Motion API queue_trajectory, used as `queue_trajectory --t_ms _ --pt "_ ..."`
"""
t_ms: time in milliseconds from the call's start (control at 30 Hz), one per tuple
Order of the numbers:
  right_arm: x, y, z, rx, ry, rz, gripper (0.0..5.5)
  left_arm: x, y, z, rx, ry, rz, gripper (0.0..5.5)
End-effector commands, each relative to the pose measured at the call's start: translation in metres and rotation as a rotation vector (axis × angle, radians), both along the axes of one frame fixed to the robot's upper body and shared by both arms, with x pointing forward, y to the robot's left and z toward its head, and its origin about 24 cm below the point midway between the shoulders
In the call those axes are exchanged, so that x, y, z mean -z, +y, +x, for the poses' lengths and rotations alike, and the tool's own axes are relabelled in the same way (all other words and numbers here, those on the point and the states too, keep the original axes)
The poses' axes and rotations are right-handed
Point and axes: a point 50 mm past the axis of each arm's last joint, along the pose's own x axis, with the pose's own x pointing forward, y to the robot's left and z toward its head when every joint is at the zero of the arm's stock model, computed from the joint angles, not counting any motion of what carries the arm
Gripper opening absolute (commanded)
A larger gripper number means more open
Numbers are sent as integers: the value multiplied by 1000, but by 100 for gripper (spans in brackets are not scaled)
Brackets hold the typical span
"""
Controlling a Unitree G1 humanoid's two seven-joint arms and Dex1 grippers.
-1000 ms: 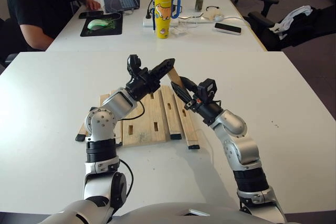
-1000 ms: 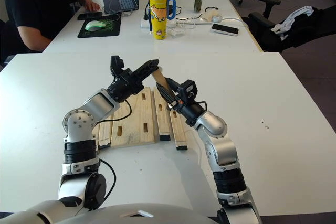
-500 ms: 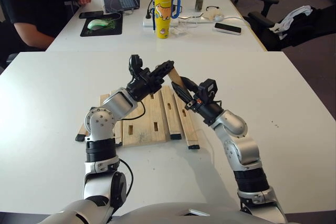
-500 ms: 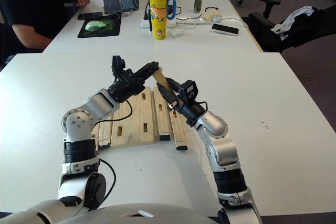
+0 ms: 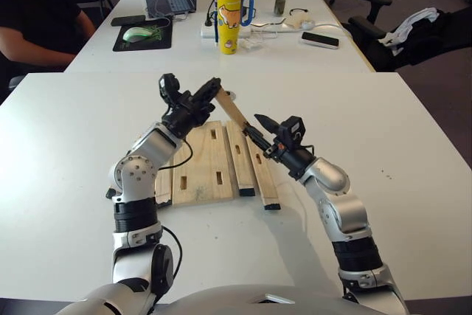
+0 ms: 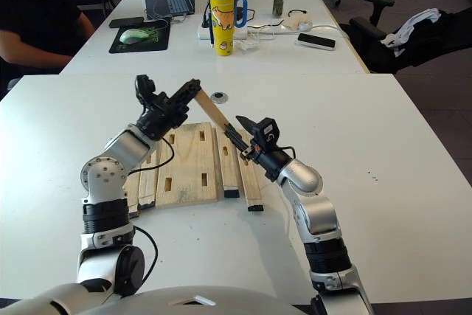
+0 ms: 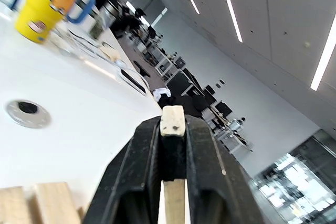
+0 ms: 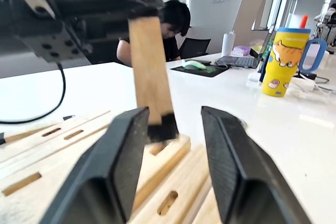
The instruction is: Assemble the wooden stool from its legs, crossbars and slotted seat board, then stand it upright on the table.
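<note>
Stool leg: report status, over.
Left gripper shut on leg, upper end. Right gripper open around its lower end. Leg tilted above seat board. Nothing in the way.

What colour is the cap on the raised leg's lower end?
Black cap on the pale wooden leg; the right wrist view shows it best.

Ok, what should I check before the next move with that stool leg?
1. Left pincer shut on leg: ok.
2. Right pincer closed on the leg's black-capped end: not ok, jaws open on either side of it.
3. Capped end clear of the wood below: ok.
4. Seat board flat on table, slots up: ok.
5. Loose pieces lying beside the board: ok.
</note>
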Motion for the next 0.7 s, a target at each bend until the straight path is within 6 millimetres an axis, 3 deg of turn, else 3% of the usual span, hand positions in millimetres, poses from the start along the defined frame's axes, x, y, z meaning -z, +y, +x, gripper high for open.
queue_trajectory --t_ms 33,367,700 --pt "10 -20 3 97 45 -36 184 -4 20 -6 -161 -48 74 43" --pt "7 -49 17 313 63 -26 184 21 60 -40 -550 -4 202 43" --pt "9 -47 16 323 72 -27 184 38 70 -60 -638 77 251 43"
